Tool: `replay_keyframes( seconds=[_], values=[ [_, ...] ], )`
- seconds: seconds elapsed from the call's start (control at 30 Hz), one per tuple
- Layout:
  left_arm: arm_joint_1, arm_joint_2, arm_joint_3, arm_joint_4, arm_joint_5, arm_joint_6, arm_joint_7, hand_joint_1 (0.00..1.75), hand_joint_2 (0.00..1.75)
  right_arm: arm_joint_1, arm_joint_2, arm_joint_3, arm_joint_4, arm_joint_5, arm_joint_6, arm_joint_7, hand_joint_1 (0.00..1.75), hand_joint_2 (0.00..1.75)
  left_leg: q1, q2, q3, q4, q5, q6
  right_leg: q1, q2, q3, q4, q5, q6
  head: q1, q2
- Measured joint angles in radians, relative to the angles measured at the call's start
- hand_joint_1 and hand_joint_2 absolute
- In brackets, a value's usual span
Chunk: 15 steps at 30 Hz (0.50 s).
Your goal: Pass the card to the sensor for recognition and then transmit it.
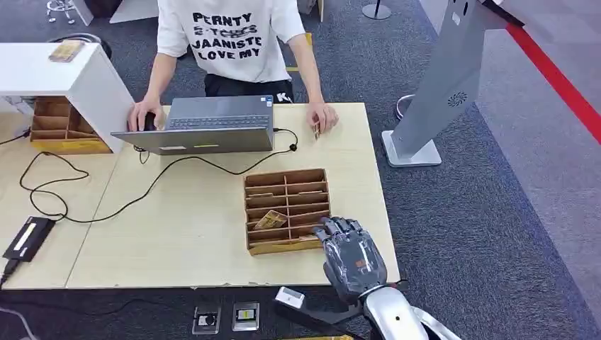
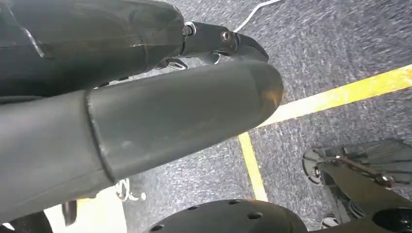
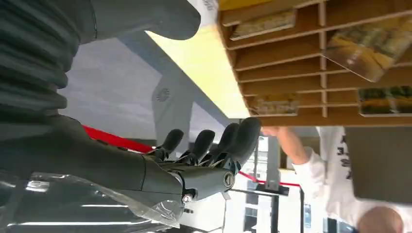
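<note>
fingers of my right hand hang spread and empty by the wooden tray, poised to pick the tilted card from its slot. left hand: grasp unclear.

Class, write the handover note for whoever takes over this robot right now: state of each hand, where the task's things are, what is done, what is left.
Right hand: empty, fingers apart, at the near right corner of the wooden card tray on the table.
Left hand: hanging down over the floor; its state is unclear.
A card lies tilted in a tray compartment, untouched.
The grey kiosk stand is on the floor right of the table; its sensor cannot be made out.
Done: nothing yet.
Left: grasp the card, present it to the sensor, pass it on.
</note>
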Motion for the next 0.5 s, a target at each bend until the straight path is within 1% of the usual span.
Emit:
replay_keyframes(
  seconds=[0.07, 0.23, 0.33, 0.43, 0.5],
  values=[
    [-0.001, 0.000, 0.000, 0.000, 0.008, 0.003, 0.005, 0.00, 0.00, -0.013, 0.019, 0.008, 0.013, -0.011, -0.008, -0.012, 0.59, 1.75, 0.000, 0.000, 0.000, 0.000, 0.000, 0.000, 0.000, 0.000, 0.000, 0.000, 0.000, 0.000, 0.000, 0.000],
    [-0.001, 0.000, 0.000, 0.000, 0.018, 0.006, 0.008, 0.00, 0.00, -0.047, 0.052, 0.032, 0.051, -0.029, -0.022, -0.024, 0.61, 1.75, 0.000, 0.000, 0.000, 0.000, 0.000, 0.000, 0.000, -0.001, 0.000, 0.000, 0.000, 0.000, 0.000, 0.000],
    [-0.001, 0.000, 0.000, 0.000, 0.027, 0.009, 0.014, 0.00, 0.00, -0.068, 0.069, 0.050, 0.077, -0.062, -0.043, -0.036, 0.70, 1.75, 0.000, 0.000, 0.000, 0.000, 0.000, 0.000, 0.000, 0.000, 0.000, 0.000, 0.000, 0.000, 0.000, 0.000],
    [-0.001, 0.000, 0.000, 0.000, 0.031, 0.010, 0.015, 0.00, 0.00, -0.097, 0.095, 0.061, 0.122, -0.091, -0.079, -0.052, 0.70, 1.75, 0.000, 0.000, 0.000, 0.000, 0.000, 0.000, 0.000, 0.000, 0.000, 0.000, 0.000, 0.000, 0.000, 0.000],
    [-0.001, 0.000, 0.000, 0.000, 0.036, 0.011, 0.015, 0.00, 0.00, -0.113, 0.110, 0.072, 0.153, -0.105, -0.097, -0.059, 0.66, 1.75, 0.000, 0.000, 0.000, 0.000, 0.000, 0.000, 0.000, 0.000, 0.000, 0.000, 0.000, 0.000, 0.000, 0.000]
  ],
)
